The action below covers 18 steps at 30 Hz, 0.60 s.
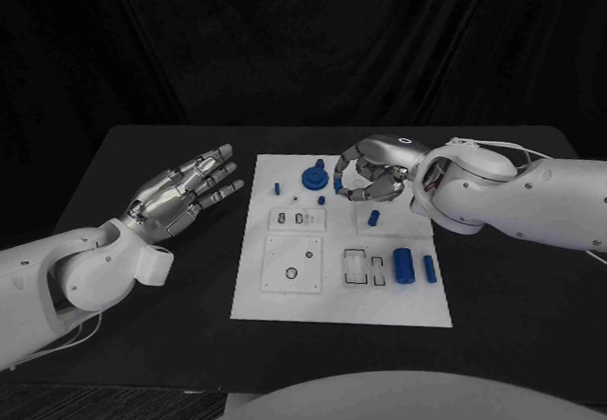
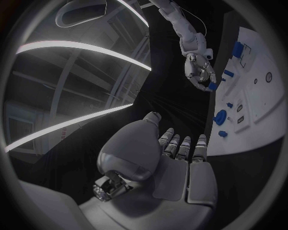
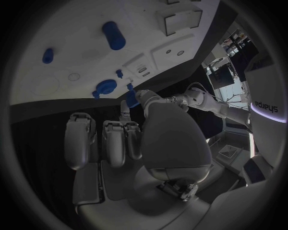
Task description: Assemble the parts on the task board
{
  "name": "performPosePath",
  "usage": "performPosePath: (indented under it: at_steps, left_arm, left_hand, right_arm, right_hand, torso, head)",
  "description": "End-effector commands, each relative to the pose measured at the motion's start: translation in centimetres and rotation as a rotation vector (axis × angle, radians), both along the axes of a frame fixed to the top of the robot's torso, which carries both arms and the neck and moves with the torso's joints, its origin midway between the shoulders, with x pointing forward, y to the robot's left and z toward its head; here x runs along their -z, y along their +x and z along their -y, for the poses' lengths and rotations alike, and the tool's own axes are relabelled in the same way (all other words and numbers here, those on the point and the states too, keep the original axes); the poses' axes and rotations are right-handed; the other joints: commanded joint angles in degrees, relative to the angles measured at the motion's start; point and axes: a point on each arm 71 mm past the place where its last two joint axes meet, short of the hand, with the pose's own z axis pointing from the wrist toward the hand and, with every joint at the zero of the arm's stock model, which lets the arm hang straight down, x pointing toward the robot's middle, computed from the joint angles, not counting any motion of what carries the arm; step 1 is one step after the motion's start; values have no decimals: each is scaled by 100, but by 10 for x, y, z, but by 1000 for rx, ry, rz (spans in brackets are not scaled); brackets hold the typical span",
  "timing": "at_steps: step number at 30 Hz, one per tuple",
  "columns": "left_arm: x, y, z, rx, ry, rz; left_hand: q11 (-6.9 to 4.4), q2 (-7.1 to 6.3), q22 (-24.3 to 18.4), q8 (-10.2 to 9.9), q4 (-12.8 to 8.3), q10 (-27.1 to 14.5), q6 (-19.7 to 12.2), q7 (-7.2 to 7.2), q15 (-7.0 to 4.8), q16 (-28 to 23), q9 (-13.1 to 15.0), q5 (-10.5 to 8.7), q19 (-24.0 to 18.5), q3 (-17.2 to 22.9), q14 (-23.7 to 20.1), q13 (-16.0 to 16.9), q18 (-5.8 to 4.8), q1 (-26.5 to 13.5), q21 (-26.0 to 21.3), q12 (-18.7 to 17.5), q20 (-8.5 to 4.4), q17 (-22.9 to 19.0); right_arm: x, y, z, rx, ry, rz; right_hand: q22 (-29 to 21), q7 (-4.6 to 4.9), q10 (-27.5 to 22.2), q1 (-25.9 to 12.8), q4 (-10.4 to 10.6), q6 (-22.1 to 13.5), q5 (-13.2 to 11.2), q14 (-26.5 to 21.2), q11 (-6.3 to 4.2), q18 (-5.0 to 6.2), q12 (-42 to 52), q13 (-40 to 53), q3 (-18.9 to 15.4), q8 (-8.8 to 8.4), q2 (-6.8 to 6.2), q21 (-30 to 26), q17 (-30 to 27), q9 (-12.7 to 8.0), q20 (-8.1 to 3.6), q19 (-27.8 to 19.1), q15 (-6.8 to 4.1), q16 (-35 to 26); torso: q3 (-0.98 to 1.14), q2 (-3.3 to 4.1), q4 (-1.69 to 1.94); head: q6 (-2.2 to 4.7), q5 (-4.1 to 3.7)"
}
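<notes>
Nearest on the task board (image 1: 339, 303), two blue cylinders (image 1: 404, 264) lie loose: light, stiff, probably slick, best pinched mid-length. Beyond them, at the board's far end beside a blue knob (image 1: 311, 178), the right hand (image 1: 372, 167) curls its fingers (image 1: 348, 181) around a blue part (image 2: 212, 86). Off the board's left edge, above the desk (image 1: 151, 152), the left hand (image 1: 187, 192) hovers, fingers apart.

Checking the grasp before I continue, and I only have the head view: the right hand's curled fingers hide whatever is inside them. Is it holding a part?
Observer: It looks so. The left wrist view shows the right hand pinching a small blue part at its fingertips.
Operator: And the left hand, is there anything in its palm?
Observer: No. Its own wrist view shows the left hand with a bare palm and straight fingers.
</notes>
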Motion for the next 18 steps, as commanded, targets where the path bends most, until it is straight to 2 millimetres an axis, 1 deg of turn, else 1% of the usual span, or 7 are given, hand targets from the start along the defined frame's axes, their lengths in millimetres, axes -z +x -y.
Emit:
performPosePath:
  at_steps: [1,7,10,18]
  left_arm:
    - [-1,-1,2,15,-15,4]
    - [0,-1,3,18,-14,2]
    - [0,-1,3,18,-14,2]
    - [0,-1,3,20,-15,2]
  left_hand:
    - [50,-22,1,74,-14,-11,-10,-3,58,87,75,96,19,220,22,34,-32,104,55,99,25,18]
    - [50,-22,1,74,-14,-11,-10,-3,58,87,75,96,19,220,22,34,-32,104,55,99,25,18]
    - [50,-22,1,74,-14,-11,-10,-3,58,87,75,96,19,220,22,34,-32,104,55,99,25,18]
    - [50,-24,1,74,-12,-9,-9,-7,56,90,75,95,20,230,23,35,-31,101,56,104,23,18]
  right_arm:
    - [7,-1,-8,-28,-7,-79]
    - [16,-1,-21,-55,-17,-111]
    - [21,-1,-28,-69,-31,-134]
    - [28,1,-37,-76,-55,-152]
  right_hand:
    - [1274,-14,646,20,34,-63,100,579,-1,2,95,1510,206,160,153,-11,1334,136,33,162,49,29]
    - [1267,-4,646,30,16,-78,69,578,8,8,95,1510,220,169,164,-31,1327,139,42,152,57,26]
    - [1262,3,646,44,-7,-95,64,575,15,11,95,1510,230,171,162,-44,1313,140,49,145,64,20]
    - [1247,24,646,71,-53,-123,73,575,32,23,95,1510,253,176,158,-93,1311,138,61,122,77,19]
  torso:
    - [-7,-5,-1]
    - [-7,4,-5]
    - [-5,8,-1]
    - [-1,4,-7]
  head:
    - [1,-1]
    - [1,21]
    - [1,11]
    - [1,-3]
